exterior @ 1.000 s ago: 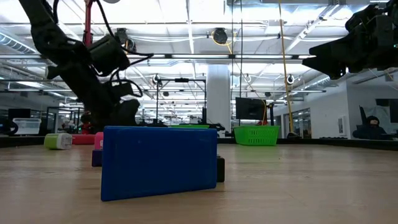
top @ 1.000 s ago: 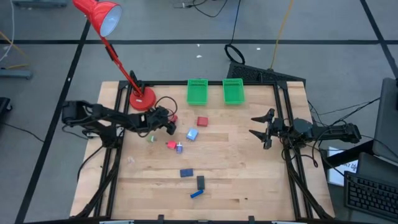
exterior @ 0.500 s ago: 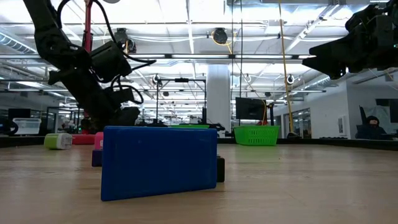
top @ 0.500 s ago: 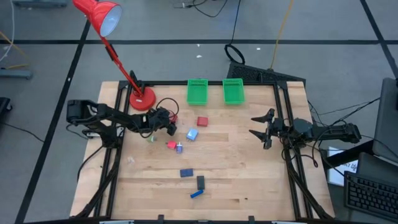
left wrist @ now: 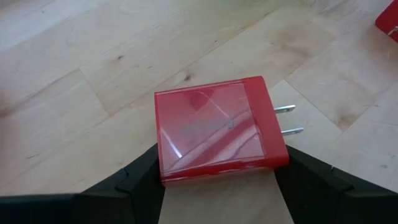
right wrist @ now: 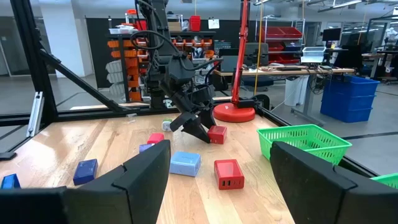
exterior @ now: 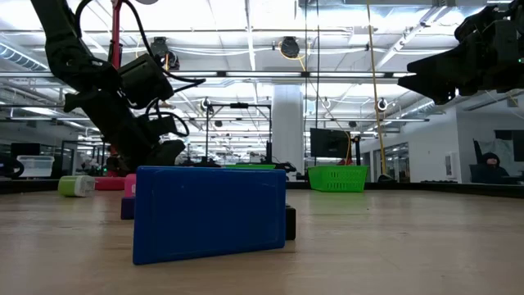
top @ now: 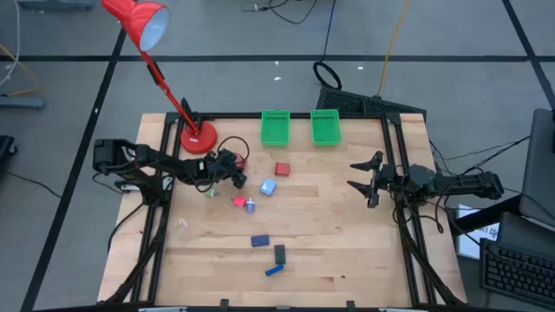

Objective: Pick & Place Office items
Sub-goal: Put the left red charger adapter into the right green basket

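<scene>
One red plug-in block is bracketed by the left gripper — fingers at its sides, grip not confirmed. Squeeze should be finished squarely, prongs cleared, before lifting.

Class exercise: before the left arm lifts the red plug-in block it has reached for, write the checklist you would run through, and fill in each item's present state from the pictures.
1. Left pincer straddles the red plug block: ok.
2. Fingers firmly clamped on it: cannot tell.
3. Block's metal prongs outside the fingers: ok.
4. Green baskets unobstructed: ok.
5. Right pincer open and parked away at the table's right side: ok.
6. Red lamp base close beside the left arm: not ok.
</scene>
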Robot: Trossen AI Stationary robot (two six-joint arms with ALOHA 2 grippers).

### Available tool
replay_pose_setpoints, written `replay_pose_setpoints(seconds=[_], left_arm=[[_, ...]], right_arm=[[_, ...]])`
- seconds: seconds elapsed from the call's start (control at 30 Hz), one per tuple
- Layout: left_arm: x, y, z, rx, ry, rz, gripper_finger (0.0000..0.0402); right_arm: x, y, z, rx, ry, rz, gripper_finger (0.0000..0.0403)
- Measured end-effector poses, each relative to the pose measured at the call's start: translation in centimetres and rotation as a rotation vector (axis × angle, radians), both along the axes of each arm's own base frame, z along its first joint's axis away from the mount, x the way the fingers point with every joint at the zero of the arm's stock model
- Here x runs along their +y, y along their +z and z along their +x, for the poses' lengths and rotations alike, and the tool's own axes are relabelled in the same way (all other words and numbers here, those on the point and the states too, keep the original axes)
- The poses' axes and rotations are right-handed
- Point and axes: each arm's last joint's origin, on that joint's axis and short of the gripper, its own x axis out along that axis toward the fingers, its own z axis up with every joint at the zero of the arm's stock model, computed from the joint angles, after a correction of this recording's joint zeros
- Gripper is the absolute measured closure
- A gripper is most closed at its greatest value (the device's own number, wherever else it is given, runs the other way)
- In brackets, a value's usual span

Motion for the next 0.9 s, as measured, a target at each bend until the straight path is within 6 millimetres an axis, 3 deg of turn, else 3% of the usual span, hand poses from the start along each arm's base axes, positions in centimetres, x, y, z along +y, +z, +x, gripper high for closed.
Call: replay_pose_setpoints(seconds=[0.13,0.4,0.9], left_arm=[[0.0,0.4,0.1,-0.02,-0.02,0.017,0.0145],[-0.5,3.1,0.1,-0.13,-0.074,0.073,0.0139],[-4.8,9.5,1.3,-0.592,-0.399,0.177,0.0136]], right_arm=[[0.0,0.0,0.0,0.0,0.0,0.0,0.014],[0.0,0.0,0.0,0.0,0.0,0.0,0.014],[0.0,0.0,0.0,0.001,0.0,-0.004,0.014]])
